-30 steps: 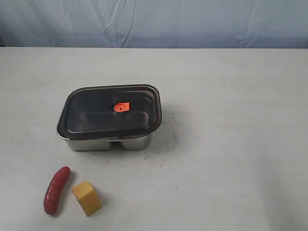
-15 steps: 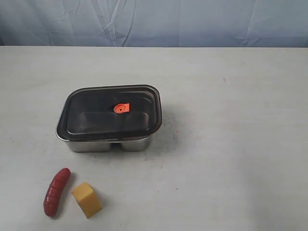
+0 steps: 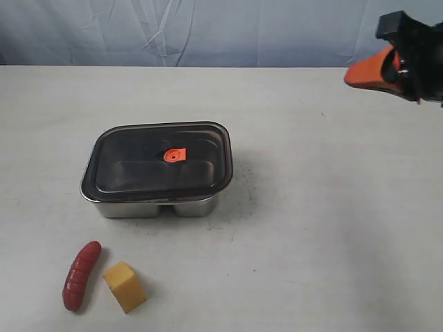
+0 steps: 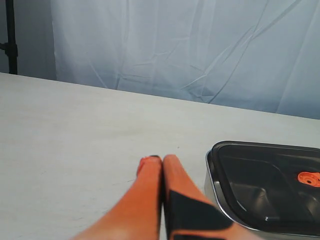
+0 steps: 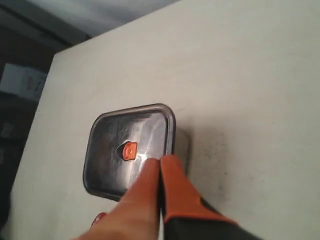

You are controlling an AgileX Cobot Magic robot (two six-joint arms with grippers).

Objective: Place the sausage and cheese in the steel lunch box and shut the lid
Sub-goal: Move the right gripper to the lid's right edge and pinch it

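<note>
The steel lunch box (image 3: pixel 156 205) sits left of the table's middle with the dark lid (image 3: pixel 158 161) resting on it, orange valve in its centre. In front of it on the table lie the red sausage (image 3: pixel 81 274) and, just right of it, the yellow cheese (image 3: pixel 125 286). My right gripper (image 3: pixel 351 75) hangs shut and empty high at the far right, well away from the box; its wrist view looks down on the lid (image 5: pixel 129 149) and a tip of the sausage (image 5: pixel 99 219). My left gripper (image 4: pixel 161 161) is shut and empty well in front of the lunch box (image 4: pixel 216 192), out of the exterior view.
The pale table (image 3: pixel 332 207) runs back to a wrinkled blue-grey curtain (image 3: pixel 221 31). In the right wrist view the table's edge (image 5: pixel 47 90) shows, with dark floor past it.
My right gripper has come into the exterior view at the upper right. The lunch box, lid, sausage and cheese have not moved.
</note>
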